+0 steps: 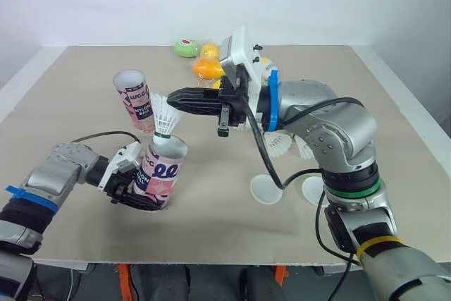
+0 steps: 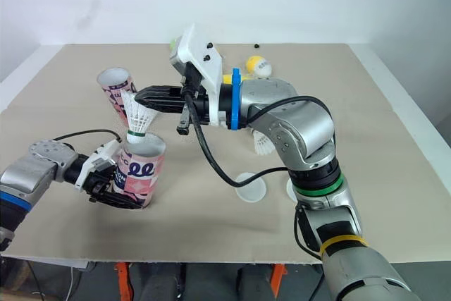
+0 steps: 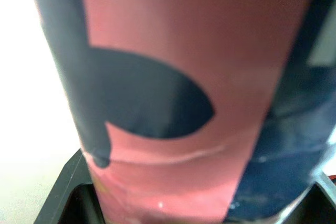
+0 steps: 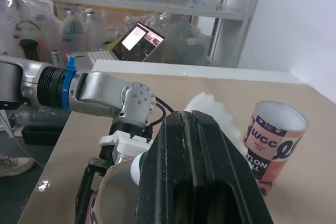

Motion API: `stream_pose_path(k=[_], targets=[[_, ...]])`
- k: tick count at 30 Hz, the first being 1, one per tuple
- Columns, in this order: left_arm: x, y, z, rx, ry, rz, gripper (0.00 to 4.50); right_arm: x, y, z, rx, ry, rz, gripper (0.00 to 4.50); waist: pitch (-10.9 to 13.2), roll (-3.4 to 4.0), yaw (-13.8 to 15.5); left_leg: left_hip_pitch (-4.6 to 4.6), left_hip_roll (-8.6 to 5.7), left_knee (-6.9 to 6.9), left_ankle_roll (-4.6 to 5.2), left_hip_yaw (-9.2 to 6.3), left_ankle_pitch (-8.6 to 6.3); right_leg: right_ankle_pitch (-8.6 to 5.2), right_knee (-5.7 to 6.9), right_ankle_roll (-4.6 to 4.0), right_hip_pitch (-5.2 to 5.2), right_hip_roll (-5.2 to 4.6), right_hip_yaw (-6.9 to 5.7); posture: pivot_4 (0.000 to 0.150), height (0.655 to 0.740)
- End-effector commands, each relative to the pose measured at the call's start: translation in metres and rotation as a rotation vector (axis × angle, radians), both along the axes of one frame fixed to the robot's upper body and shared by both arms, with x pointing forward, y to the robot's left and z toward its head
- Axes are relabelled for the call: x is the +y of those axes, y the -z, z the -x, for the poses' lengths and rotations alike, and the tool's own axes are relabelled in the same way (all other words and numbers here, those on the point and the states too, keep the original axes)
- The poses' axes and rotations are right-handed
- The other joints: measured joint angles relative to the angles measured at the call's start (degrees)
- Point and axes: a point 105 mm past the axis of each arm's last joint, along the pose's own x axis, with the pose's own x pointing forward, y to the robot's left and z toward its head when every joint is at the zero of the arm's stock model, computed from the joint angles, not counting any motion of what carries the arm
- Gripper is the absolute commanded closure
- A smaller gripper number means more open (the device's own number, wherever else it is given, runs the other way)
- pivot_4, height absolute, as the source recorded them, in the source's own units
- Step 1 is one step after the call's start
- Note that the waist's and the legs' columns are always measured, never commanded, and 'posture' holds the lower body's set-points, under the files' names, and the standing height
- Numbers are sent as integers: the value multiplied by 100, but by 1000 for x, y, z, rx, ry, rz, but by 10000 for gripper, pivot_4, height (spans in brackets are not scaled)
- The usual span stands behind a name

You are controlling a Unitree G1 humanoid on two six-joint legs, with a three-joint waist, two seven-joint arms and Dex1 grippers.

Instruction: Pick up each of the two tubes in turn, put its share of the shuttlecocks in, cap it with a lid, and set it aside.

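1. The left gripper point(image 1: 143, 199) is closed round the lower part of the pink tube point(image 1: 162, 167), one black finger pressed to each side of the wall. The left wrist view confirms the tube seated between the fingers.
2. The tube is at the near left of the table point(image 1: 211, 237), close to upright with its mouth up and open. I judge it is held this way to give the other arm a steady target.
3. The right gripper point(image 1: 175, 96) reaches across from the right. Its fingers are drawn together on the feather skirt of a shuttlecock point(image 1: 163, 119).
4. The shuttlecock hangs cork down, directly over the tube's mouth, with the cork at the rim. Cork-first is the orientation in which it would slide in and nest.
5. The held tube's interior is hidden by the rim and the shuttlecock. I cannot tell whether it already contains any.
6. The second tube point(image 1: 134, 100) is behind the held one, apart from it and uncapped. What shows of its inside in the right wrist view appears empty, though the bottom is out of sight.
7. Two white lids point(image 1: 266, 189) lie flat on the table beside the right arm, and neither is on a tube. Loose shuttlecocks point(image 1: 282, 147) lie behind the forearm, so filling and capping remain outstanding.
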Motion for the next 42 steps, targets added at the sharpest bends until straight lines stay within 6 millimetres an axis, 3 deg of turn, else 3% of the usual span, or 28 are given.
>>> stream_pose_path(k=[1,16,17,18,23,25,30,32,34,37,42], targets=[[-2,-2,-1,-6,1,5,17124,3,-9,7,-51,-29,-15,44468,0,-1,0,0,0,0,0,0,0,0,0,0,0,0,0,1500,6895],[-1,0,3,0,-5,4,17124,-3,9,10,45,-73,-1,44468,4,-7,-4,-2,0,-6,0,0,0,-5,0,-1,-3,0,0,1500,6895],[-1,0,3,-1,-4,4,17124,-4,9,14,59,-99,1,38406,4,-7,-4,-2,0,-6,0,0,0,-5,0,-1,-3,0,0,1500,6895],[-1,0,3,-1,-3,6,17124,-5,10,17,70,-121,3,36556,4,-8,-4,-2,0,-8,0,0,0,-6,0,-1,-3,0,0,1500,6895],[-1,0,4,1,-3,6,17124,-13,4,32,57,-183,-3,10756,6,-11,-4,-2,0,-8,0,0,0,-7,0,0,-3,0,0,1500,6895],[-1,0,5,1,-3,5,17124,-18,1,28,64,-147,-22,1129,7,-12,-4,-3,0,-9,-1,0,0,-9,0,0,-3,0,0,1500,6895],[-1,0,6,2,-4,5,17124,-46,16,-27,104,201,-29,1129,8,-19,-5,-3,0,-8,-1,0,0,-8,0,-1,-4,-1,0,1500,6895],[0,1,7,3,-7,1,17124,-64,37,-55,160,385,-11,1129,9,-23,-5,-3,0,-8,-1,1,-1,-7,-1,-2,-5,-1,0,1500,6895],[2,2,7,2,-9,-9,17124,-76,58,-71,219,494,11,1129,7,-28,-5,-3,0,-9,-1,2,-1,-7,-3,-2,-5,-1,0,1500,6895],[5,2,6,-3,-12,-22,17124,-83,88,-83,262,595,62,1129,8,-28,-11,-9,0,-14,-1,4,0,-11,-3,-5,-12,-1,2,1500,6895],[5,-1,4,-12,-10,-24,17124,-70,119,-85,309,631,102,1129,10,-26,-24,-13,2,-24,0,0,0,-1,2,10,-26,9,4,1500,6895]])
